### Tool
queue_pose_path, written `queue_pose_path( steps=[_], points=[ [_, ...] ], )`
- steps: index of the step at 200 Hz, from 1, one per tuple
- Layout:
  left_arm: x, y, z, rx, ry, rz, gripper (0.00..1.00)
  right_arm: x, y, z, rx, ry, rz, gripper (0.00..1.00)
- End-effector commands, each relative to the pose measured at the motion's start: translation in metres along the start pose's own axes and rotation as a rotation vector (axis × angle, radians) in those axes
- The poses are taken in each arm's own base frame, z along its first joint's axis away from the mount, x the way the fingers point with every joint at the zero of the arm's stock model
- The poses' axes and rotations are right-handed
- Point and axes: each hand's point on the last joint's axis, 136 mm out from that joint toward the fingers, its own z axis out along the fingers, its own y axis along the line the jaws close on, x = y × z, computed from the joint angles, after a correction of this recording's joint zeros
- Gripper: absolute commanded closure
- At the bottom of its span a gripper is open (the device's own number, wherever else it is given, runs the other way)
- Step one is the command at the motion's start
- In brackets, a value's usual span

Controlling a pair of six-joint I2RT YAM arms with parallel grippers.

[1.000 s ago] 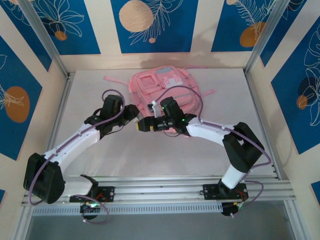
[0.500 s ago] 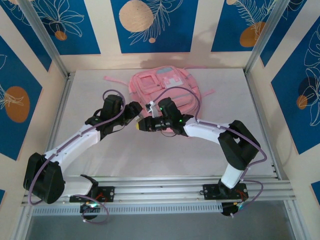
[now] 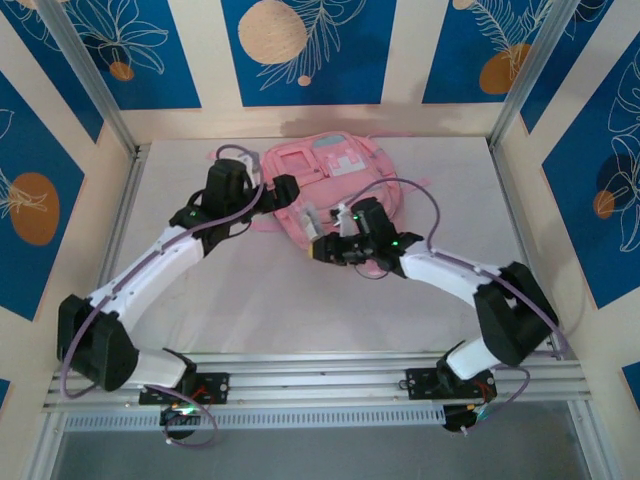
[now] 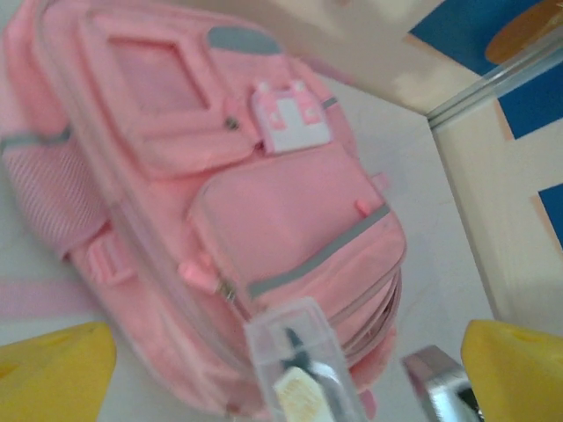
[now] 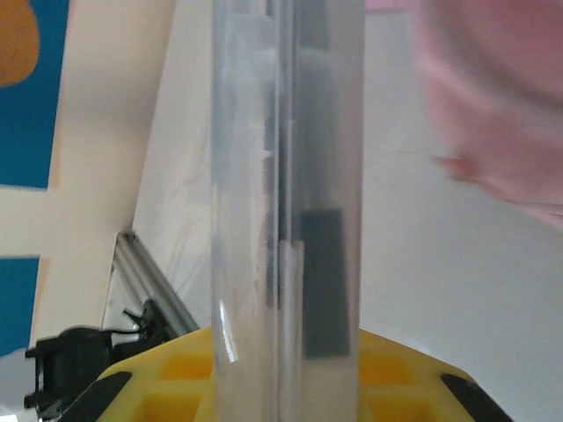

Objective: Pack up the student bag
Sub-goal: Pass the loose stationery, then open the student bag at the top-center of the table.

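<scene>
**Progress:** early, by my judgement. You have the student bag lying flat, front face up, at the far middle of the table. Nothing can be seen going into it yet. Its front pockets look zipped. Whether the main compartment is open I cannot tell from these views.

**Grippers:** your right gripper is clamped on a clear plastic case, held just off the bag's near edge. In the right wrist view the case stands upright between the yellow fingers, with dark contents I cannot identify. Your left gripper is at the bag's left side, jaws spread wide and empty.

**Left to do, as I judge it:** open a compartment, put the case in, close up.

**Condition of the bag:** pink fabric with pale grey-blue trim, a white-and-pink patch on the front and a mesh side pocket. Its straps trail onto the table to left and right. It looks soft and slack, so expect it to shift when you pull on it.
</scene>
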Motion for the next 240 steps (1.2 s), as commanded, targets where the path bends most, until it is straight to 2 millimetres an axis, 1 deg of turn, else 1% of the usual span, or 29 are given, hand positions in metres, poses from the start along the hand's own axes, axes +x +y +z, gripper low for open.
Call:
queue_pose_path(
  steps=[1, 16, 44, 69, 83, 100, 108, 124, 154, 168, 175, 178, 199, 207, 209, 210, 211, 216, 227, 240],
  points=[
    [0.022, -0.010, 0.026, 0.021, 0.141, 0.249, 0.03, 0.001, -0.038, -0.038, 0.164, -0.041, 0.093, 0.82],
    [0.037, -0.015, 0.045, 0.021, 0.229, 0.352, 0.07, -0.003, -0.056, -0.062, 0.212, -0.091, 0.152, 0.82],
    [0.056, -0.028, 0.074, 0.025, 0.324, 0.525, 0.13, -0.010, -0.084, -0.105, 0.272, -0.182, 0.260, 0.82],
    [0.073, -0.041, 0.094, 0.043, 0.386, 0.685, 0.14, -0.015, -0.098, -0.136, 0.298, -0.259, 0.301, 0.82],
    [0.083, -0.044, 0.105, 0.035, 0.420, 0.790, 0.15, -0.016, -0.104, -0.151, 0.308, -0.294, 0.321, 0.82],
    [0.097, -0.047, 0.116, 0.020, 0.463, 0.917, 0.14, -0.016, -0.109, -0.163, 0.308, -0.324, 0.340, 0.82],
    [0.104, -0.046, 0.123, 0.007, 0.487, 0.964, 0.14, -0.017, -0.112, -0.170, 0.308, -0.344, 0.352, 0.82],
    [0.109, -0.040, 0.134, -0.031, 0.516, 1.031, 0.15, -0.016, -0.113, -0.178, 0.295, -0.366, 0.365, 0.83],
    [0.110, -0.026, 0.155, -0.104, 0.521, 1.084, 0.17, -0.015, -0.109, -0.181, 0.252, -0.372, 0.359, 0.83],
    [0.110, -0.022, 0.162, -0.117, 0.521, 1.103, 0.22, -0.015, -0.107, -0.178, 0.229, -0.364, 0.354, 0.83],
    [0.109, -0.021, 0.165, -0.130, 0.514, 1.108, 0.25, -0.016, -0.106, -0.177, 0.218, -0.361, 0.352, 0.83],
    [0.109, -0.020, 0.166, -0.133, 0.513, 1.110, 0.29, -0.015, -0.106, -0.176, 0.213, -0.358, 0.353, 0.83],
    [0.107, -0.023, 0.169, -0.122, 0.505, 1.106, 0.62, -0.017, -0.103, -0.170, 0.180, -0.343, 0.350, 0.83],
    [0.107, -0.026, 0.167, -0.107, 0.506, 1.097, 0.76, -0.017, -0.101, -0.167, 0.170, -0.335, 0.346, 0.84],
    [0.107, -0.027, 0.167, -0.104, 0.506, 1.094, 0.80, -0.017, -0.100, -0.167, 0.167, -0.334, 0.344, 0.84],
    [0.107, -0.028, 0.166, -0.102, 0.506, 1.091, 0.80, -0.017, -0.100, -0.167, 0.167, -0.334, 0.344, 0.84],
    [0.106, -0.028, 0.166, -0.102, 0.506, 1.090, 0.84, -0.017, -0.100, -0.166, 0.166, -0.333, 0.344, 0.84],
    [0.106, -0.032, 0.164, -0.087, 0.508, 1.082, 0.91, -0.018, -0.099, -0.164, 0.161, -0.327, 0.337, 0.84],
    [0.106, -0.040, 0.159, -0.054, 0.512, 1.056, 1.00, -0.019, -0.095, -0.159, 0.151, -0.316, 0.327, 0.84],
    [0.101, -0.049, 0.153, -0.029, 0.505, 1.030, 1.00, -0.021, -0.091, -0.151, 0.138, -0.297, 0.315, 0.85]
  ],
)
